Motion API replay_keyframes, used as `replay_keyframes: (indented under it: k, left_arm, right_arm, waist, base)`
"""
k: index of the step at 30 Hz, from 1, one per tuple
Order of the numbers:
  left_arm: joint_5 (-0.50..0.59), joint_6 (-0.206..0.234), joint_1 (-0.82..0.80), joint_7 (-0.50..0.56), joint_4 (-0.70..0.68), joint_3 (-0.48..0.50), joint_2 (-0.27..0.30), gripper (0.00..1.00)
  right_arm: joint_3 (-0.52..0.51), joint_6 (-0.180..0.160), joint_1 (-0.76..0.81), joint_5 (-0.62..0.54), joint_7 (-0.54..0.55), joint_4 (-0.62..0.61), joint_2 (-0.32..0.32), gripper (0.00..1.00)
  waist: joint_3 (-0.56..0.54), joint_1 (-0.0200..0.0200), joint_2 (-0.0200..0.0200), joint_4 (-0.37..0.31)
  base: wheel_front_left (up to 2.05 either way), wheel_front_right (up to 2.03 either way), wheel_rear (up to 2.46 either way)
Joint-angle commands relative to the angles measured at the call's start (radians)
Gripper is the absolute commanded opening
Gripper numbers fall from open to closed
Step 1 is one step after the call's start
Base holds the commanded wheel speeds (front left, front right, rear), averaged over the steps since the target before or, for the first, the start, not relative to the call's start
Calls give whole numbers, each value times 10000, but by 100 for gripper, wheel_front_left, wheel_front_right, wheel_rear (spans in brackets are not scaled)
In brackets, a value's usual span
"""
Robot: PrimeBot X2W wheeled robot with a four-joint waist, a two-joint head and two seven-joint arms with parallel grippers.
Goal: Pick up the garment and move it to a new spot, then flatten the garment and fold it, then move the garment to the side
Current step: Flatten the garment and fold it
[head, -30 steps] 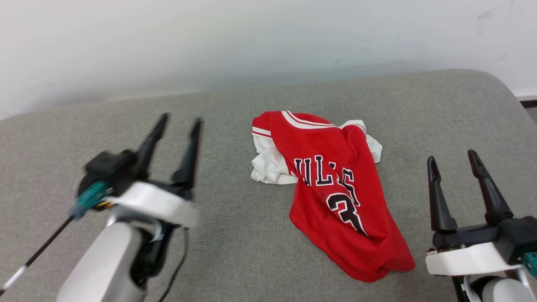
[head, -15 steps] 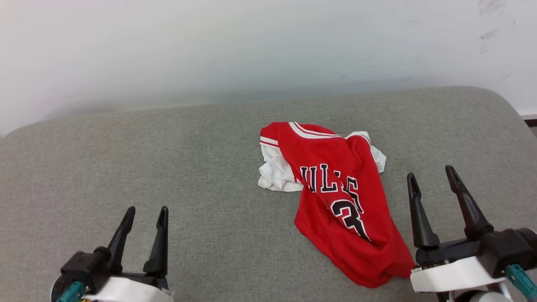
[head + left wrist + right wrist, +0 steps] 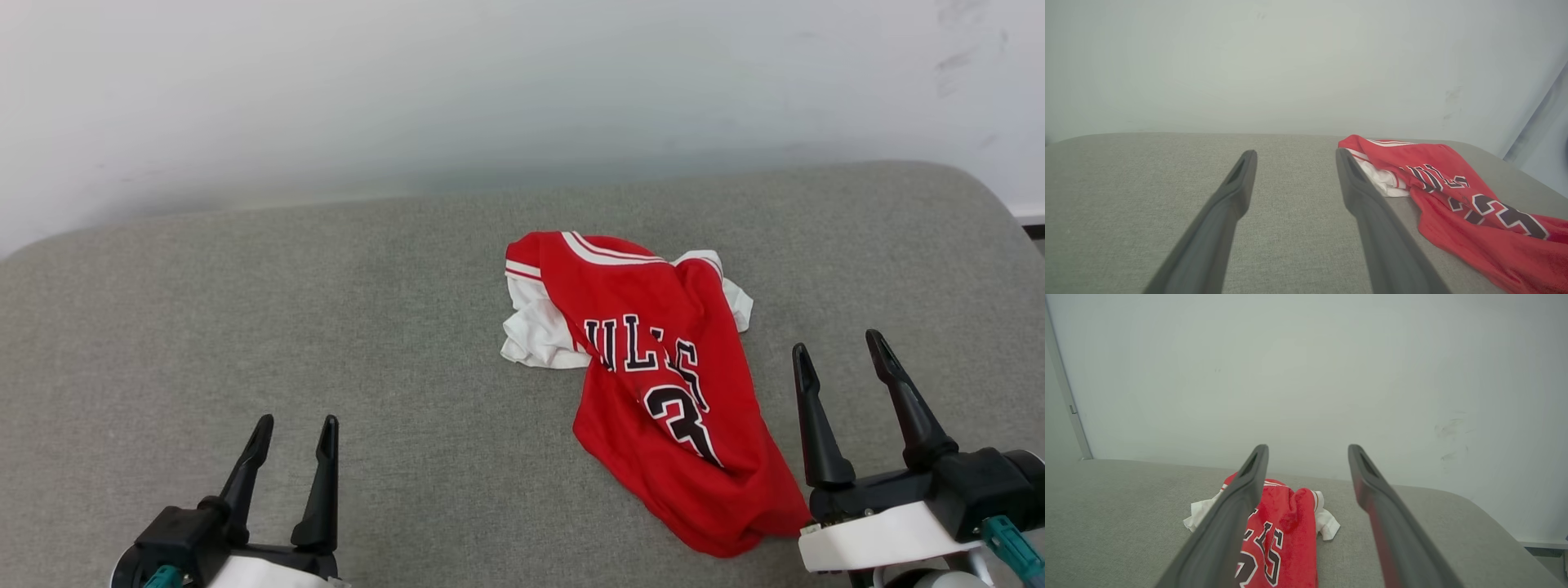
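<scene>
Crumpled garment, lettering up, ctr-right on grey fabric surface — untouched. Empty left hand near-left, well apart from it, fingers wide. Empty right hand just beside its lower hem — also wide.

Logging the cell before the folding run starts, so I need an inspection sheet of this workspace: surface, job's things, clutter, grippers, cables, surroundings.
Surface: grey fabric cushion, rounded far corners.
Job's things: garment crumpled, unfolded, right of centre, white sleeve bunched at its left.
Clutter: nothing seen.
Grippers: left gripper jaws open, empty, well left of the garment; right gripper jaws open, empty, beside its near end.
Cables: teal plug at the right wrist; no loose cable seen.
Surroundings: white wall behind, scuffed at upper right.
</scene>
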Motion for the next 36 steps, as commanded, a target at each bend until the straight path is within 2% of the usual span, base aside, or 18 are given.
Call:
replay_keyframes:
  k: [1, 6, 10, 15, 19, 22, 25, 29, 32, 36]
  left_arm:
    - [72, -45, -93, -26, 43, -54, 28, 100]
    - [-37, -168, -805, 56, 188, -534, 396, 100]
    - [-636, -204, -2096, 1081, 59, -1349, 1079, 100]
    - [-2236, -207, -4457, 3687, -264, -2770, 2222, 100]
    - [-4194, -210, -6328, 6361, -190, -3643, 2508, 100]
    - [-4962, -211, -7646, 8419, 36, -4212, 3110, 100]
    - [-5584, -213, -8690, 9841, 400, -4578, 3231, 100]
    - [-5984, -212, -9576, 11084, 1236, -4899, 3228, 100]
    - [-5922, -209, -9936, 11432, 1849, -5132, 3090, 100]
    - [-5681, -205, -10175, 11376, 2582, -5353, 3009, 100]
  right_arm:
    - [-12, -6, 62, -1, -17, 29, 13, 100]
    - [-68, -6, -189, 82, -17, 112, 13, 100]
    - [-261, -6, -434, 64, -17, 29, 15, 100]
    - [-436, -6, -742, 15, -17, -137, 15, 100]
    - [-418, -6, -924, 66, -17, -256, 10, 100]
    - [-276, -6, -1203, 134, -17, -317, 16, 100]
    - [-335, -6, -1354, 292, -17, -325, 12, 100]
    - [-241, -5, -1611, 424, -17, -276, 16, 100]
    - [-178, -6, -1716, 538, -17, -232, 9, 100]
    - [-148, -6, -1899, 629, -17, -252, 15, 100]
  waist:
    - [94, 1, 0, -25]
    - [626, 1, 0, -182]
    - [1285, 1, 0, -291]
    - [2149, 1, 0, -389]
    - [2745, 1, 0, -514]
    - [3222, 1, 0, -704]
    - [3613, 1, 0, -852]
    - [4010, 1, 0, -1058]
    - [4219, 1, 0, -1210]
    - [4432, 1, 0, -1335]
  base:
    - [0, 0, 0]
    - [0, 0, 0]
    - [0, 0, 0]
    - [0, 0, 0]
    - [0, 0, 0]
    - [0, 0, 0]
    - [0, 0, 0]
    - [0, 0, 0]
    - [0, 0, 0]
    - [0, 0, 0]
